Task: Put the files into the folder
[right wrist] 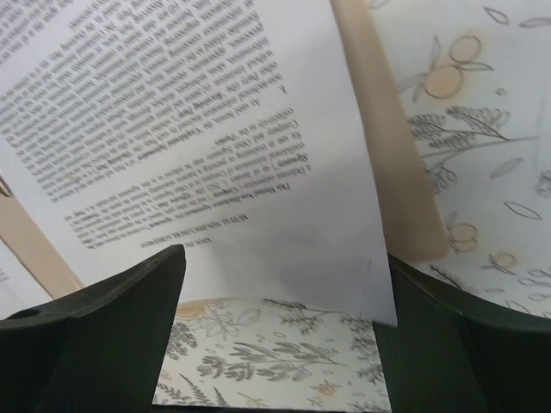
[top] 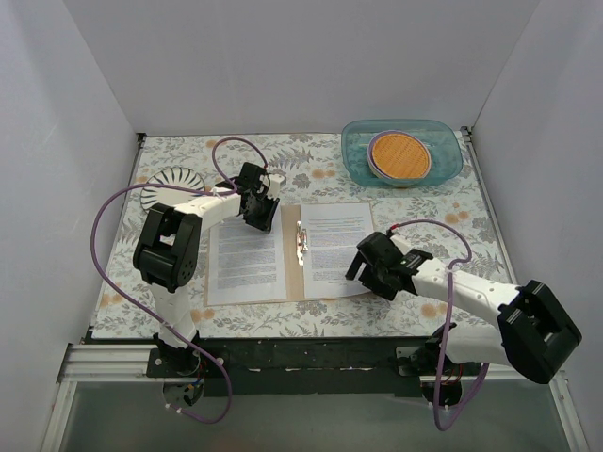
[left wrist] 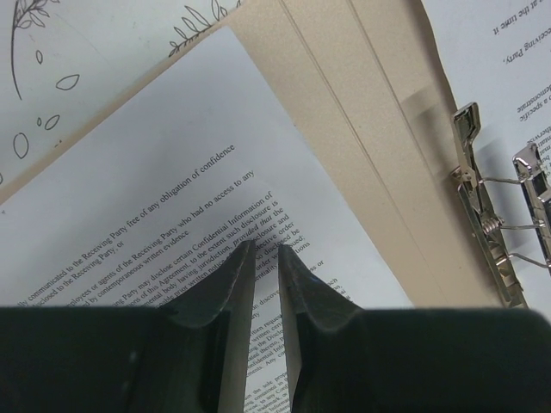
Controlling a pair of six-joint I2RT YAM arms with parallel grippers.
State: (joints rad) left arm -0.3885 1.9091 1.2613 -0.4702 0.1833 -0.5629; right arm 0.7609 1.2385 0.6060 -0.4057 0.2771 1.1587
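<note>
On the left wrist view alone, metal clip [left wrist: 482, 215], left hand [left wrist: 265, 258] nearly together over files [left wrist: 155, 215], right hand [right wrist: 284, 284] apart.

matt cardboard folder [left wrist: 362, 129], shiny metal clip [left wrist: 482, 215], paper files [right wrist: 198, 120].

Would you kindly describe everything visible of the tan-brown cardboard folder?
The tan-brown cardboard folder lies open and flat on the floral tablecloth, in the middle of the table between the two arms. A white printed sheet rests on each half: the left sheet and the right sheet. The card looks matte and plain, creased along the spine, where a shiny metal spring clip sits. The left gripper, fingers nearly together, hovers over the left sheet.
</note>
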